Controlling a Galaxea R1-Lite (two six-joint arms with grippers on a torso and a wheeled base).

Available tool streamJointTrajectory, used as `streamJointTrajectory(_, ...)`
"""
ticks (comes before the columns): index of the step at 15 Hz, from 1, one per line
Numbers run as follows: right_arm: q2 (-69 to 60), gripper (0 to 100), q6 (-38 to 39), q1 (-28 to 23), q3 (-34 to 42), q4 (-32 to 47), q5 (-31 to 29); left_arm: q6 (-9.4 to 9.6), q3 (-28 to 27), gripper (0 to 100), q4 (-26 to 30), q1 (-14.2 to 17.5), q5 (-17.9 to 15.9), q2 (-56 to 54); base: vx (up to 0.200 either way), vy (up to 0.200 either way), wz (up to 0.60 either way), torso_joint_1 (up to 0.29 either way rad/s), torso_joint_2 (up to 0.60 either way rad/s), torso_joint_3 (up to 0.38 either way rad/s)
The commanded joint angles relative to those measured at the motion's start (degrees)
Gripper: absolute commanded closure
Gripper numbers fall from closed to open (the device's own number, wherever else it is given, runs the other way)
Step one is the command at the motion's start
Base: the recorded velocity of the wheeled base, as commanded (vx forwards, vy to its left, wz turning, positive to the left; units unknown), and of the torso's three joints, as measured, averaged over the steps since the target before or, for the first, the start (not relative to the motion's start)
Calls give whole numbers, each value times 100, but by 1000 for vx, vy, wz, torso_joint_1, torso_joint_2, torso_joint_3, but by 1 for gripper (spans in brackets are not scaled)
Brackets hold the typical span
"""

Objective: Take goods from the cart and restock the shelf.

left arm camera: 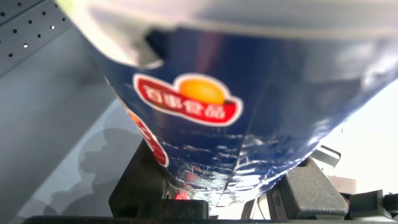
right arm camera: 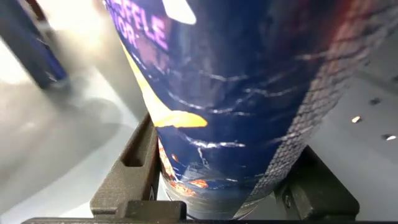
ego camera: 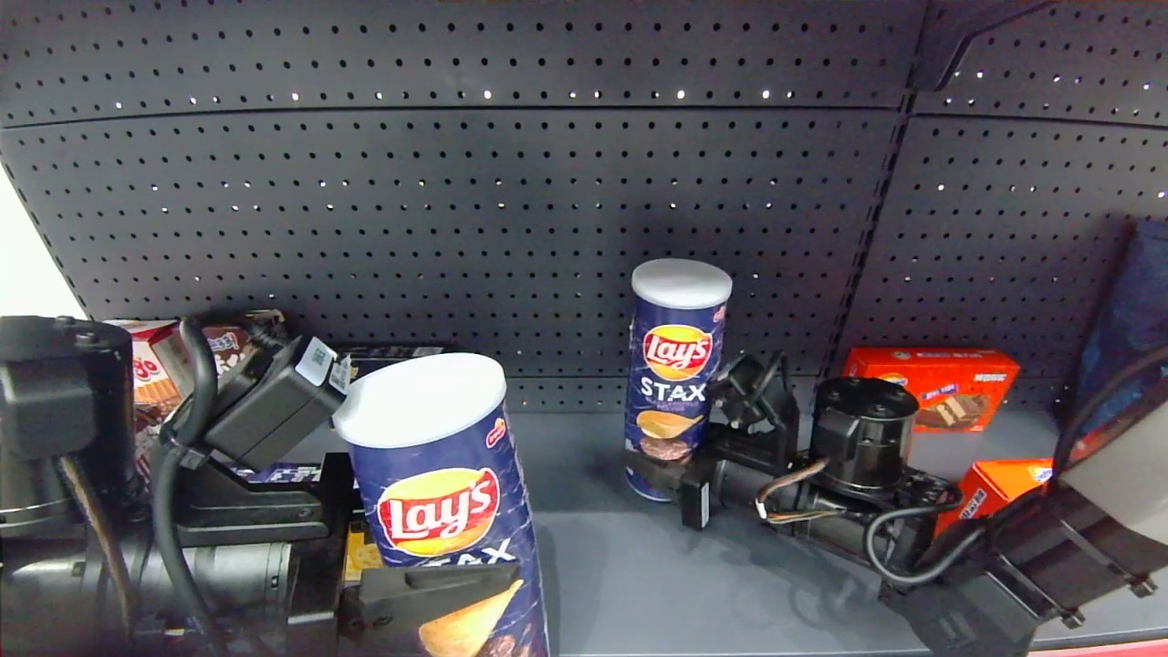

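The far can (ego camera: 677,365) was seen upright on the shelf (ego camera: 693,566), close in front of the pegboard (ego camera: 456,201). The right gripper (ego camera: 671,479) was clamped low on its body, with the fingers (right arm camera: 134,168) pressed against both sides. The near can (ego camera: 429,456) was held well out from the pegboard, leaning slightly. Its lower part was gripped between the fingers (left arm camera: 140,186) of the left gripper (left arm camera: 227,196).

Toppling was judged the main risk. A tall, narrow can gripped so low could be tipped if the right fingers were drawn away skewed or not fully opened. The near can, held at a lean, could be set down on its edge and rolled. It could also be knocked against the far can or the right arm lying across the shelf.

Open deck was seen between the two cans. Toward the pegboard's right end, room was bounded by an orange box (ego camera: 931,383). Toward its left end, room was bounded by snack boxes (ego camera: 155,365).
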Motion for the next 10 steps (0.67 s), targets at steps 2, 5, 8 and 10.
streamJointTrajectory(2,-345,100,-3,135,566,-422,-7,-1,-54,100,-10,-6,0,13,0,0,0,0,0,0)
streamJointTrajectory(5,-477,100,6,329,1103,-695,-16,-1,-45,100,-1,-6,0,13,0,0,0,0,0,0)
streamJointTrajectory(8,-486,100,6,434,1542,-958,-25,-1,-54,100,-1,3,9,13,0,0,0,0,0,0)
streamJointTrajectory(10,-477,100,23,549,1867,-1116,-43,-1,-54,100,-1,3,9,22,0,0,0,0,0,0)
